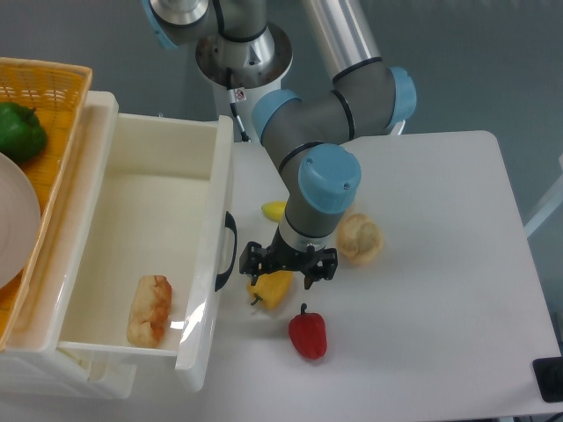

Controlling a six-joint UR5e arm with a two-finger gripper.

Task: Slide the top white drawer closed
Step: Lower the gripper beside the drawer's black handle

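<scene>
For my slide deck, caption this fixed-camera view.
Gripper over yellow pepper, beside open cream-white plastic top drawer.

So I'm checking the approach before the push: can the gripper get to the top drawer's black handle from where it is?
Probably yes. The gripper hangs just right of the black handle, with bare table between them; the yellow pepper sits below the gripper, off that line.
</scene>
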